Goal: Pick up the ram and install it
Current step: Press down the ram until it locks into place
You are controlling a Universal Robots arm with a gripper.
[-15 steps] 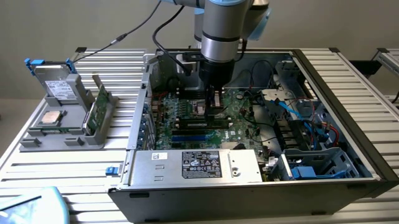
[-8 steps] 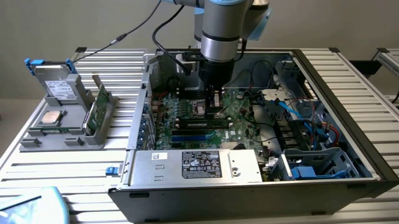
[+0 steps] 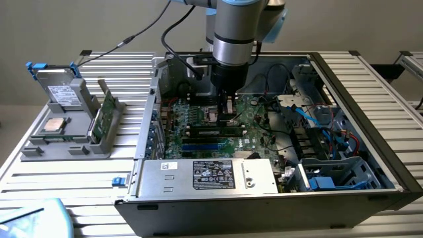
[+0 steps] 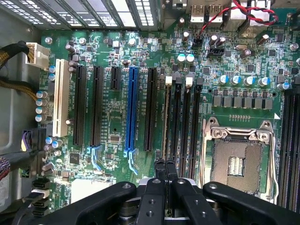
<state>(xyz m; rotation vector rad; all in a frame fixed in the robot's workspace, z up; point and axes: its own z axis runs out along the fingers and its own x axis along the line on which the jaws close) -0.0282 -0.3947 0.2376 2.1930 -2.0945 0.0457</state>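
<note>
The hand is being shown pressed together inside the open computer case, its two black fingertips meeting with nothing visibly pinched between them. It is being held directly over one end of the ram, which is standing edge-on in a memory slot of the motherboard; whether the fingertips are touching the stick cannot be told. Of the four black memory slots, that slot is the one lying farthest from the processor socket, and a blue expansion slot is being seen near it on the other side. In the exterior view the arm is being seen reaching straight down into the case, behind the silver power supply. Outside the case, toward the exterior view's left, a grey holder is being carried by the slatted table, with a hard drive, a processor chip and a broader green card being kept in it.
</note>
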